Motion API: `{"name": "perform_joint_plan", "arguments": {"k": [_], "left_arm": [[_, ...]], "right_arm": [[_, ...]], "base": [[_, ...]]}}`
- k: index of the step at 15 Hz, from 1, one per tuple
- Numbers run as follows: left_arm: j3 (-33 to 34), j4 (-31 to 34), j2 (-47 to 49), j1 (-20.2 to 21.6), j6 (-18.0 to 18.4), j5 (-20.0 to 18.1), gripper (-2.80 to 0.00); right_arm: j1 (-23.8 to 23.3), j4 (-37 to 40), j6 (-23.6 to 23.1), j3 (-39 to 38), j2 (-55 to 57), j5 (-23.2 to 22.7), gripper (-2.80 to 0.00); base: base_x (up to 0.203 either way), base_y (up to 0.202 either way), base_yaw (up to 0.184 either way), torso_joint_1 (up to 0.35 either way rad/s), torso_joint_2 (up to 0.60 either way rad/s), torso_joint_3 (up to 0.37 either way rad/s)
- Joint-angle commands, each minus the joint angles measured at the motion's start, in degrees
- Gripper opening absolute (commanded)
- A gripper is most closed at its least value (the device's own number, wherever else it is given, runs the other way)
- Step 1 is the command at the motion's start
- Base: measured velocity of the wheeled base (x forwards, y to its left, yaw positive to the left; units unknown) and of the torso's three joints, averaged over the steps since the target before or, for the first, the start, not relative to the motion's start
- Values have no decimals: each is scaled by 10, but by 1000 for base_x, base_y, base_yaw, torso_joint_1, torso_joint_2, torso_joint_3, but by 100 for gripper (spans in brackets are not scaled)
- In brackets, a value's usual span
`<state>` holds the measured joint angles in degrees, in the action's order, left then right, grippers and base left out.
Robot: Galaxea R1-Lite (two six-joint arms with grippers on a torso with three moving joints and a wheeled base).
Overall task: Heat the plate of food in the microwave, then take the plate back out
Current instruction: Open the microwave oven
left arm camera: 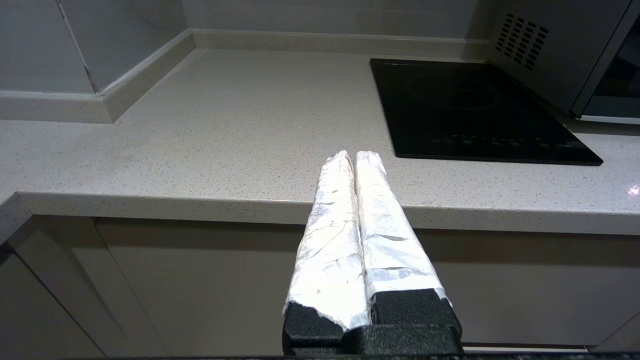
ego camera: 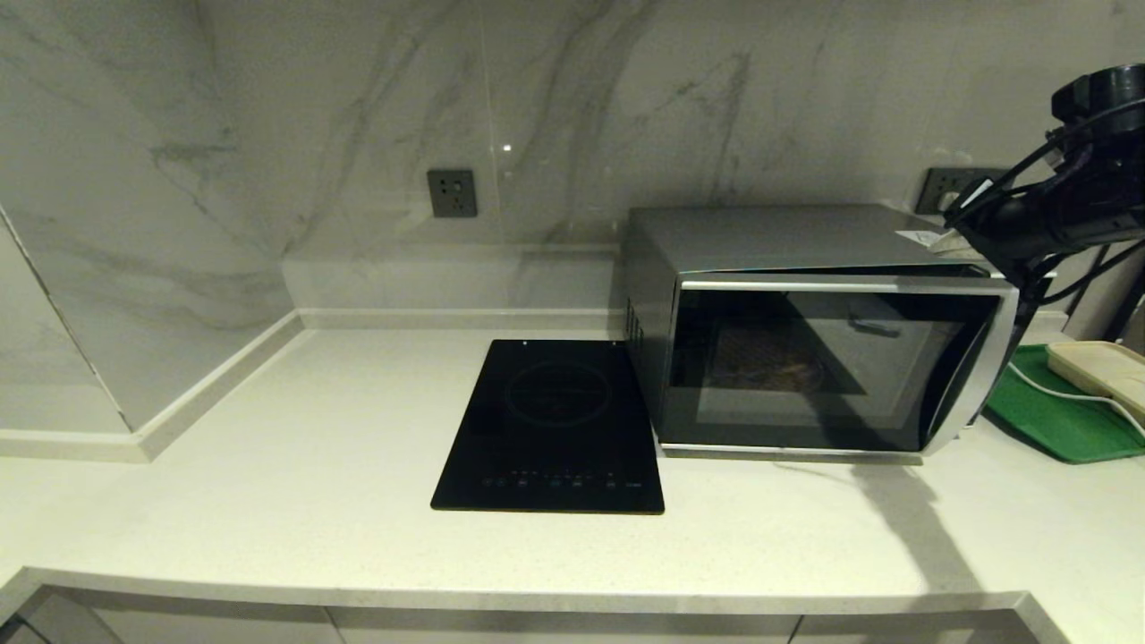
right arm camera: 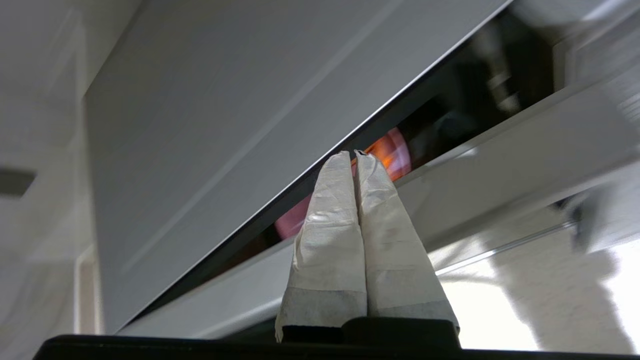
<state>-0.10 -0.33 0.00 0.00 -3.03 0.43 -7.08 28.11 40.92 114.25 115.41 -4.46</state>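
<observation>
The silver-grey microwave [ego camera: 805, 331] stands on the counter, its dark glass door [ego camera: 832, 367] ajar by a narrow gap along its right side. My right arm [ego camera: 1055, 215] reaches in from the right at the microwave's top right corner. The right gripper [right arm camera: 354, 153] is shut and empty, its taped tips at the gap between the door [right arm camera: 500, 165] and the microwave body [right arm camera: 225, 125]. Through that gap a lavender and orange patch of the plate of food [right arm camera: 397, 155] shows inside. My left gripper [left arm camera: 355, 156] is shut and empty, parked low before the counter's front edge.
A flat black induction cooktop [ego camera: 555, 429] lies just left of the microwave. Right of the microwave sit a green tray [ego camera: 1055, 416] and a beige tray [ego camera: 1100, 371] with a white cable across them. The marble wall carries two sockets [ego camera: 452, 192].
</observation>
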Motion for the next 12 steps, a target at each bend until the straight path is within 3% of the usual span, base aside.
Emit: {"name": "perform_joint_plan", "arguments": {"k": [1, 12], "left_arm": [[0, 0, 0, 0, 0, 0, -280], [0, 0, 0, 0, 0, 0, -280]], "right_arm": [[-18, -14, 0, 0, 13, 0, -280], [-53, -27, -13, 0, 38, 0, -280]], "base": [[0, 0, 0, 0, 0, 0], [0, 0, 0, 0, 0, 0]]}}
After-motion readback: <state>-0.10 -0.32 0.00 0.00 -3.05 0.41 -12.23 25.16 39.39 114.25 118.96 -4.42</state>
